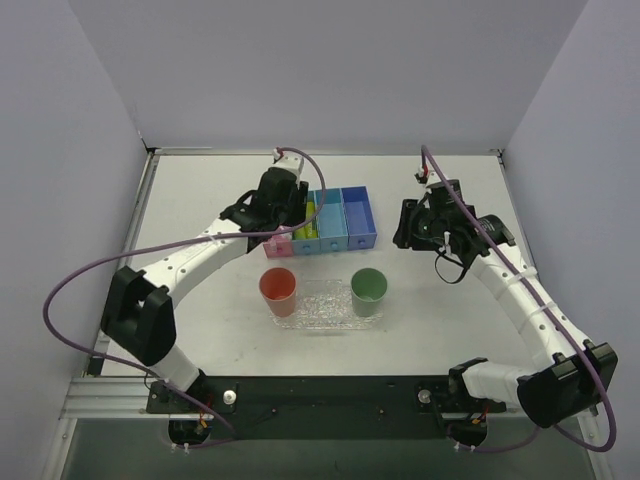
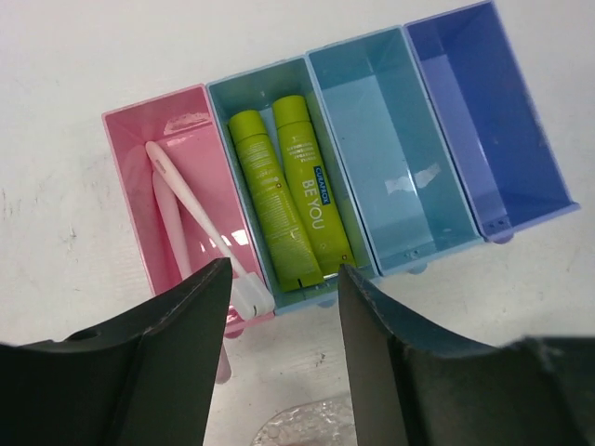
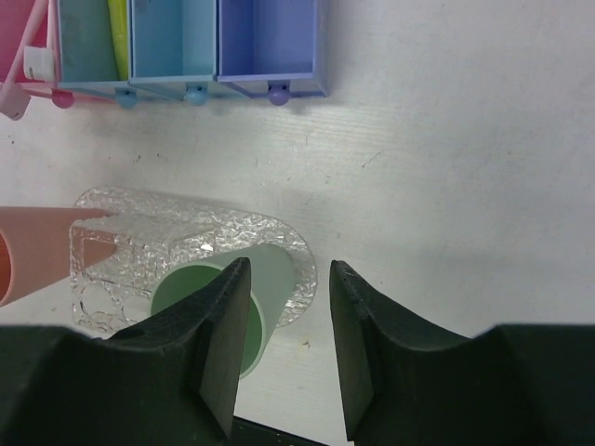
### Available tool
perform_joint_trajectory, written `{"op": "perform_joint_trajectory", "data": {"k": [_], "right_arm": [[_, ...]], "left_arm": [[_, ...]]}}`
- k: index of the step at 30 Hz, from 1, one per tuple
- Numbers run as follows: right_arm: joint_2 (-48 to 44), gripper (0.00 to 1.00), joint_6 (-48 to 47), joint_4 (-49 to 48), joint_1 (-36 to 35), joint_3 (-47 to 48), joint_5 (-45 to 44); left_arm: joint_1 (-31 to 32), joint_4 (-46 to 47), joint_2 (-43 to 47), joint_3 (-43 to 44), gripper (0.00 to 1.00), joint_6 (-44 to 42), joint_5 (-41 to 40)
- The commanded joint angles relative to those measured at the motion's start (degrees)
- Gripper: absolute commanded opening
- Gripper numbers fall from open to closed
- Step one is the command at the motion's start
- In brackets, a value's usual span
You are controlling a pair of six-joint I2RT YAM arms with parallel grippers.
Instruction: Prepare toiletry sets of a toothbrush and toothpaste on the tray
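Two pink-handled toothbrushes (image 2: 173, 226) lie in the pink bin (image 2: 139, 214). Two yellow-green toothpaste tubes (image 2: 308, 197) lie in the teal bin beside it. My left gripper (image 2: 284, 279) is open and empty, hovering just in front of these two bins; in the top view it (image 1: 284, 212) is over the left end of the bin row. The clear bumpy tray (image 1: 322, 302) holds an orange cup (image 1: 278, 290) and a green cup (image 1: 369, 291). My right gripper (image 3: 288, 279) is open and empty, above the table beside the green cup (image 3: 209, 302) and the tray's right end (image 3: 302, 265).
A light-blue bin (image 2: 390, 158) and a dark-blue bin (image 2: 483, 111), both empty, complete the bin row (image 1: 345, 220) behind the tray. The orange cup (image 3: 33, 251) shows at the left of the right wrist view. Grey walls enclose the white table.
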State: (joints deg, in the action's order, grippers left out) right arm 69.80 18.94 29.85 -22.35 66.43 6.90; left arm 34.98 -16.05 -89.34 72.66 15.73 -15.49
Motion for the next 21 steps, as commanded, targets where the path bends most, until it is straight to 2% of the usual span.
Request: {"op": "perform_joint_trajectory", "data": {"k": [1,8,21], "right_arm": [[0.8,0.34,-2.1,-1.4,3.1,2.4,4.4],[0.9,0.34,-0.5,-3.8,7.8,0.5,9.2],[-0.8,0.33,0.7,-5.1,9.2,-2.0,11.1]], "left_arm": [[-0.2,-6.0,-6.8,9.1,0.59,4.4,-4.4],[-0.4,-10.2,-15.2,15.6,0.51,5.5,-4.8],[-0.5,-10.8,-25.3,21.6,0.42,4.8,-4.0]]}}
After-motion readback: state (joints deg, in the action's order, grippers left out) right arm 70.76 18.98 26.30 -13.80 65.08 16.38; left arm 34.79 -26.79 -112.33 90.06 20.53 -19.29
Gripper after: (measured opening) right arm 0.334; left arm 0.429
